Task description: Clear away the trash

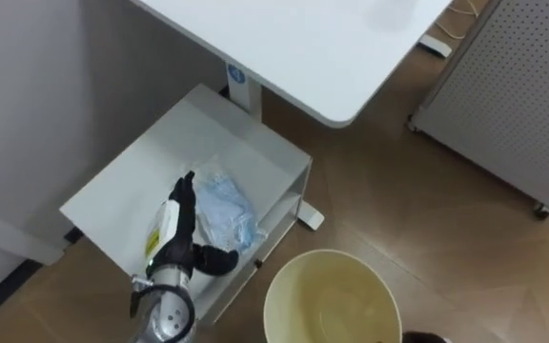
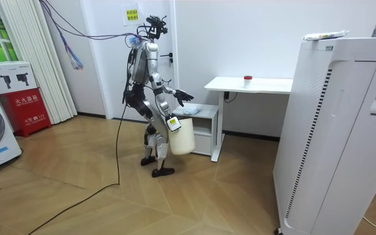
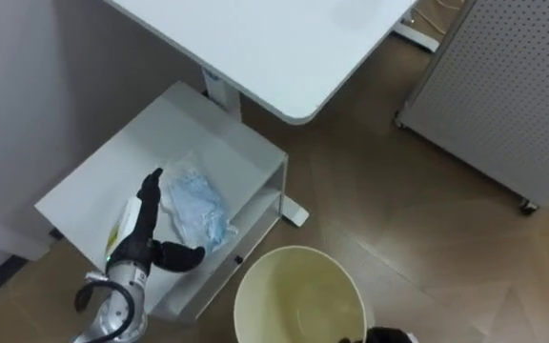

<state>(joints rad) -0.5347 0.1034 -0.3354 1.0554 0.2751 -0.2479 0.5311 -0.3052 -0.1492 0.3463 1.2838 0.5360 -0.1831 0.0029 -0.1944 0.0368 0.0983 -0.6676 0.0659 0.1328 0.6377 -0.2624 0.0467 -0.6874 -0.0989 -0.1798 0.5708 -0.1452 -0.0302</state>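
Nearest you, at the bottom of the eye views, is the cream bucket (image 1: 336,295), mouth up and just beside the front corner of the low white cabinet (image 1: 160,162). In the room view the bucket hangs at the robot's hip under its right hand (image 2: 172,121); you cannot tell there how that hand's fingers sit on it. Just past the bucket, your left hand (image 1: 181,224) reaches in from the lower left over the cabinet's top. Its fingers are straight and lie together, pointing away from you, with the thumb spread out to the right, and it holds nothing. The garbage, a crumpled blue-and-white plastic bag (image 1: 225,211), lies on the cabinet's top just to the right of those fingers, near the front edge; whether they touch it cannot be made out. Beyond the cabinet and above it stands the white desk (image 1: 303,48), and further right on the wooden floor stands a grey perforated panel (image 1: 513,95). The room view shows the robot standing before the cabinet, leaning slightly forward.
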